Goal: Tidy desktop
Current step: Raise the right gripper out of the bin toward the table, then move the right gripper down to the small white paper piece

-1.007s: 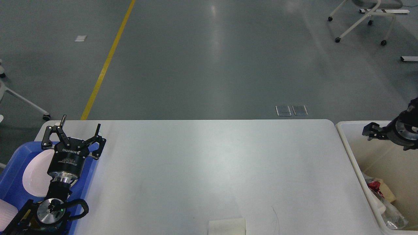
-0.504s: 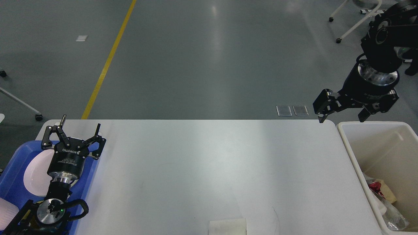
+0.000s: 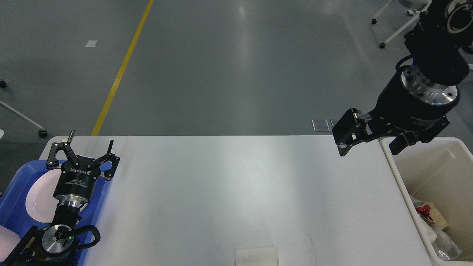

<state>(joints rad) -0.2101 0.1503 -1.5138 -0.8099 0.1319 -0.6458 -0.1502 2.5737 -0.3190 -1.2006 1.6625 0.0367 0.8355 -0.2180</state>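
A cream bin stands just off the right edge of the desktop; crumpled wrappers, one red and some clear plastic, lie in its near end, and the far end is bare. A blue tray sits at the left edge and holds a white plate. The desktop is a wide, smooth white surface with rounded far corners; a pale folded cloth lies at its near edge. The left gripper hangs over the tray's far right corner, jaws spread with nothing between them. The right gripper hovers at the far right corner, jaws apart and empty.
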